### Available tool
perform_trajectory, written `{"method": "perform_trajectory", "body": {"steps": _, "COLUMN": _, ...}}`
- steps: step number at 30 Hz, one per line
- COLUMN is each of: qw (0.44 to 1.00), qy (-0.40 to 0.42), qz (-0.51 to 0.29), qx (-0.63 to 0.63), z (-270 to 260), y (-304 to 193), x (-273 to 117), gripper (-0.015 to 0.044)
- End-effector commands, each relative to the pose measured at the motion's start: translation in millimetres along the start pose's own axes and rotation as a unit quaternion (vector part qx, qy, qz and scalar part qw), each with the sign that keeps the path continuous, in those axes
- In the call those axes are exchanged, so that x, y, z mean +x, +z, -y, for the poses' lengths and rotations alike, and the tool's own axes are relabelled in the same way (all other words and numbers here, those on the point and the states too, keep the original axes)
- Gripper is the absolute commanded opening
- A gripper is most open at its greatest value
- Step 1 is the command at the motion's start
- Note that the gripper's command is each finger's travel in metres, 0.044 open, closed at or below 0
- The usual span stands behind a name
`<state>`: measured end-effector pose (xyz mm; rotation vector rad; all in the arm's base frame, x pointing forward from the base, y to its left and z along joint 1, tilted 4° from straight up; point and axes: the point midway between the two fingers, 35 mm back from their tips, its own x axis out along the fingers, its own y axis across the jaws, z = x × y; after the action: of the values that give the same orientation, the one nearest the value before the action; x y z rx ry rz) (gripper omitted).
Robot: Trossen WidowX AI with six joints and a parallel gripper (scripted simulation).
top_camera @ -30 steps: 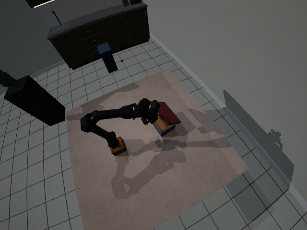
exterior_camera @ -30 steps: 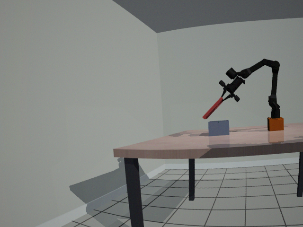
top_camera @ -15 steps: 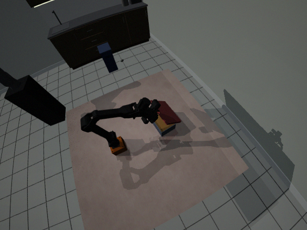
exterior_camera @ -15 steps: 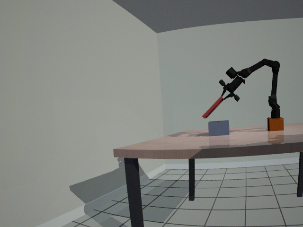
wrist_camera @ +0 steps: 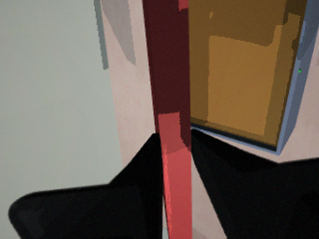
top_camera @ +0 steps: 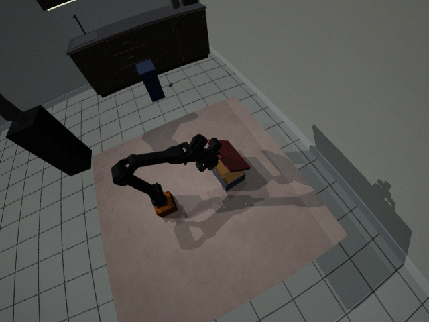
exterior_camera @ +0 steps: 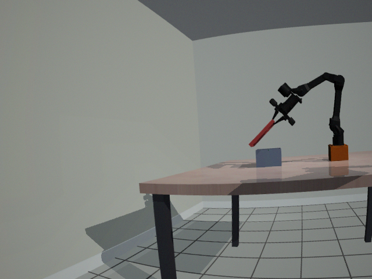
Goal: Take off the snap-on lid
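The red lid (top_camera: 233, 157) (exterior_camera: 261, 133) (wrist_camera: 170, 60) is off the storage box and held in the air, steeply tilted, its far end lowest. My gripper (exterior_camera: 273, 120) (wrist_camera: 173, 137) is shut on the lid's upper end; in the top view the fingertips are hidden behind the wrist. The storage box (top_camera: 235, 182) (exterior_camera: 268, 157) (wrist_camera: 295, 107) stands upright and open on the table, blue outside and orange-yellow inside. The lid's low end hangs above and beyond the box's far side, with a gap between them in the exterior view.
The pinkish table (top_camera: 208, 277) (exterior_camera: 192, 188) carries the box and the arm's orange base (top_camera: 165, 204) (exterior_camera: 338, 152). A pale wall (top_camera: 363, 86) (exterior_camera: 104, 120) rises past the table edge on the box's far side. Arm shadows fall across the table.
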<state>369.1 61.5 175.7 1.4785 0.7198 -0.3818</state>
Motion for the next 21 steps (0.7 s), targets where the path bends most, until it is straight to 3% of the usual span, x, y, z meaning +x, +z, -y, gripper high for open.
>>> {"method": "perform_trajectory", "body": {"steps": 1, "qw": 1.000, "qy": 0.011, "qz": 0.001, "qx": 0.001, "z": -4, "y": -9, "x": -4, "gripper": 0.0000}}
{"method": "perform_trajectory", "body": {"steps": 21, "qw": 1.000, "qy": 0.010, "qz": 0.000, "qx": 0.003, "z": 0, "y": -48, "x": -8, "gripper": 0.0000}}
